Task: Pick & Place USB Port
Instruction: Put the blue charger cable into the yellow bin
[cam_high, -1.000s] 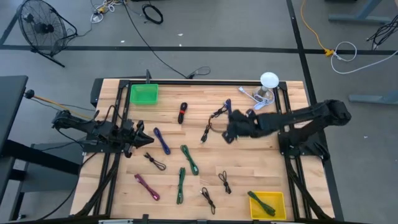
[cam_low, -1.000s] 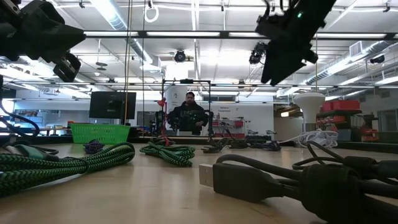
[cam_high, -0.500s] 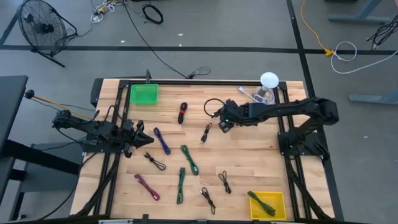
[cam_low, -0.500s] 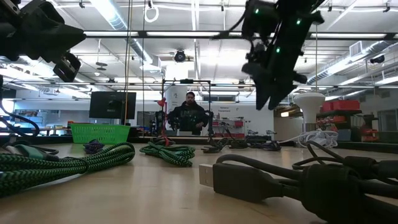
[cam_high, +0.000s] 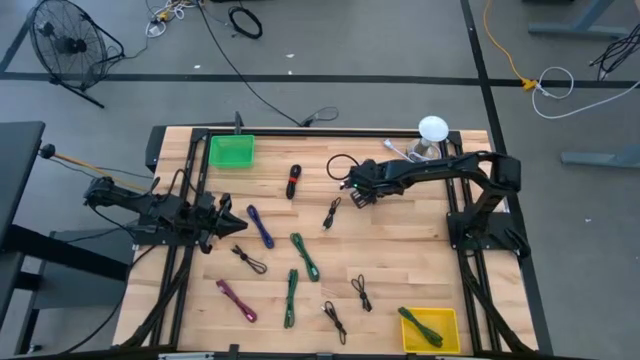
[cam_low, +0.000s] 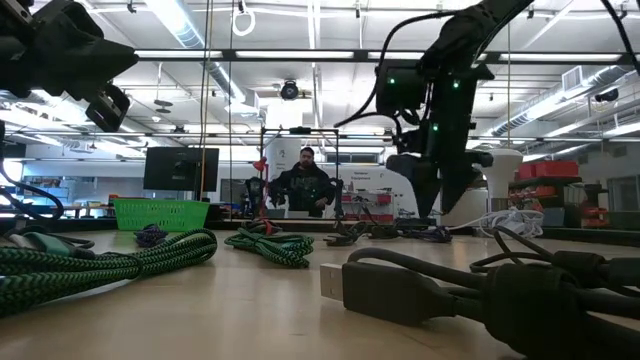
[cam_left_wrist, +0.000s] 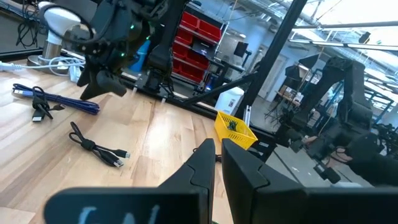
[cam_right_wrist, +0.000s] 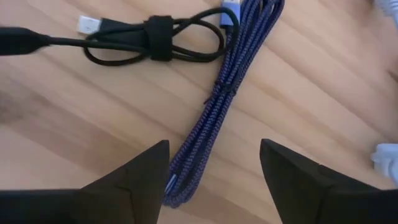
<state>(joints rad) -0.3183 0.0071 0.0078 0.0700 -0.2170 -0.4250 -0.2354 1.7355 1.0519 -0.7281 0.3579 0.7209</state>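
Yellow bin (cam_high: 430, 327) at the counter's (cam_high: 400, 250) five o'clock holds a green cable (cam_high: 419, 329); the green bin (cam_high: 231, 151) sits at eleven o'clock. The right gripper (cam_high: 356, 190), fingers (cam_right_wrist: 134, 180) spread, hovers over a purple-blue USB cable (cam_right_wrist: 214, 109) at one o'clock. The left gripper (cam_high: 232, 225), fingers pressed together, waits at nine o'clock.

A purple cable (cam_right_wrist: 219, 99) lies flat on the wooden worktop (cam_high: 400, 250). It is braided like a rope and folded into a long, thin bundle. A small dark tie holds the bundle together near its middle. Right beside one end lies a black cable (cam_right_wrist: 152, 43), and the two touch there. The black cable is looped into a flat bundle with a black band around its middle. It has a shiny silver plug at one end. Both cables sit near the far edge of the worktop, on the right side.
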